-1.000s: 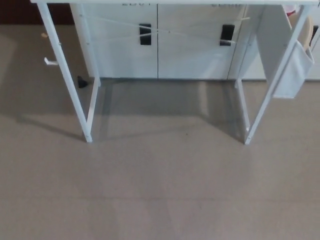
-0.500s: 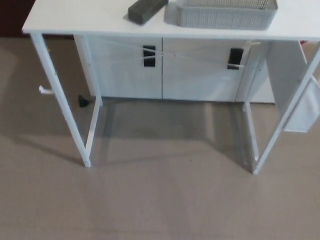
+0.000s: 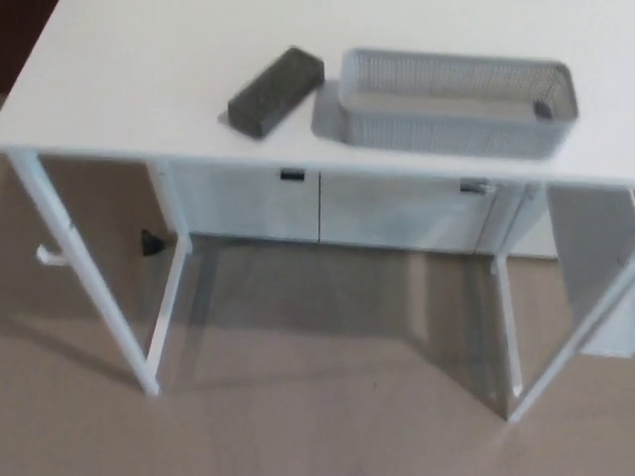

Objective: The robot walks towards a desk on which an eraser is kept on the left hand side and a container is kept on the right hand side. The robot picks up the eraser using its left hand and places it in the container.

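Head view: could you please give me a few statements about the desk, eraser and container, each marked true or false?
1. The eraser lies left of the container. True.
2. The eraser is inside the container. False: it lies on the desk, beside it.
3. A robot hand holds the eraser. False: no hand is in view.
4. The container is a grey mesh basket. True.
5. The desk top is black. False: it is white.

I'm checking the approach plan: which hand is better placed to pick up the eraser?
Left, probably. Neither hand shows yet, but the eraser lies left of the container on the desk, on the left arm's side.
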Tool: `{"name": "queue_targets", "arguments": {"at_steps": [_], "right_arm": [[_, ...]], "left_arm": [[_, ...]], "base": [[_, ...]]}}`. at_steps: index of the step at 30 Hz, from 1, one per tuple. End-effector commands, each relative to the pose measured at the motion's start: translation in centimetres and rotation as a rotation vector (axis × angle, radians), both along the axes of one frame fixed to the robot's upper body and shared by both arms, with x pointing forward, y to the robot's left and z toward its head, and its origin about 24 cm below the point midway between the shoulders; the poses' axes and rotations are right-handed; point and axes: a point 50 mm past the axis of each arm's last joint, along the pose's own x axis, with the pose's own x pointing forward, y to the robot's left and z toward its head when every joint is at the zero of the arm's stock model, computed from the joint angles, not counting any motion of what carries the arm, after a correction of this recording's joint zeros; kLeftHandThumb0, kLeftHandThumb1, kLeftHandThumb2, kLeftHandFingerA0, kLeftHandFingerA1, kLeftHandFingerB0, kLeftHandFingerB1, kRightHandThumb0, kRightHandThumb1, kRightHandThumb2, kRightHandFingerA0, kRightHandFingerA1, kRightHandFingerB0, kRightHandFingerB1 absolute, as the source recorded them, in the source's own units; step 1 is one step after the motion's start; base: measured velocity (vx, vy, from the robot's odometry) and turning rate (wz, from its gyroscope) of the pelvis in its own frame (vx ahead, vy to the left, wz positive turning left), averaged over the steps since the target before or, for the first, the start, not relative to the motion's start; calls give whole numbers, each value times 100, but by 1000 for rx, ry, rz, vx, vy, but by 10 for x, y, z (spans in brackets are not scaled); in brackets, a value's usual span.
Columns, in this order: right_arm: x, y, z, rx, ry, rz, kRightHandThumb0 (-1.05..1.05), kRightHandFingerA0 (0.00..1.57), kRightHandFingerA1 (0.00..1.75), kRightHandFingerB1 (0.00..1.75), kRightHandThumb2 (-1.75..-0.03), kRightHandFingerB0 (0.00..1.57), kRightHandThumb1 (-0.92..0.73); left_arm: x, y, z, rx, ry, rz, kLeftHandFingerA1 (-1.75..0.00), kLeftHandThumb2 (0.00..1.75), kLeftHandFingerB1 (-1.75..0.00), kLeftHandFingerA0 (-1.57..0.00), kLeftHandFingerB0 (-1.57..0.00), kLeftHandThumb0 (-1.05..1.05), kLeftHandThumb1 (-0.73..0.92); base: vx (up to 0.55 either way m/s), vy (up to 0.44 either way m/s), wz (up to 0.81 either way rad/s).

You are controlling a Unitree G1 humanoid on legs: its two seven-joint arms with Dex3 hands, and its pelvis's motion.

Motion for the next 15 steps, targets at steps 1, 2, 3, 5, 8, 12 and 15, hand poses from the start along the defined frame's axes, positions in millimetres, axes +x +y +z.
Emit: {"name": "queue_targets", "arguments": {"at_steps": [1,2,3,5,8,12,15], "right_arm": [[1,0,2,-21,-23,19,-35,51,59,52,-53,44,-47],[1,0,2,-21,-23,19,-35,51,59,51,-53,44,-47],[2,0,2,-16,-25,14,-34,50,60,52,-53,44,-47],[2,0,2,-12,-25,13,-35,50,60,52,-53,44,-47],[1,0,1,-15,-19,16,-39,47,64,58,-73,39,-37],[1,1,1,-14,-21,21,-39,48,64,57,-73,39,-37],[1,1,1,-22,-18,31,-41,48,64,58,-73,39,-37]], "left_arm": [[4,4,6,26,-19,-28,-39,58,-34,-44,-34,-22,56],[4,4,5,32,-18,-29,-40,58,-35,-45,-34,-22,56],[4,4,6,34,-16,-28,-39,57,-34,-44,-35,-21,56],[5,4,6,32,-18,-30,-39,57,-34,-44,-35,-21,57],[4,4,7,41,-14,-55,-39,58,-35,-45,-35,-22,57],[3,3,6,31,-14,-47,-39,57,-35,-44,-35,-22,56],[2,2,6,35,-16,-60,-40,57,-35,-44,-35,-23,56]], "base": [[421,154,-56],[418,155,-23],[385,146,-3],[374,139,-2],[354,67,8],[358,-18,30],[490,2,30]]}}
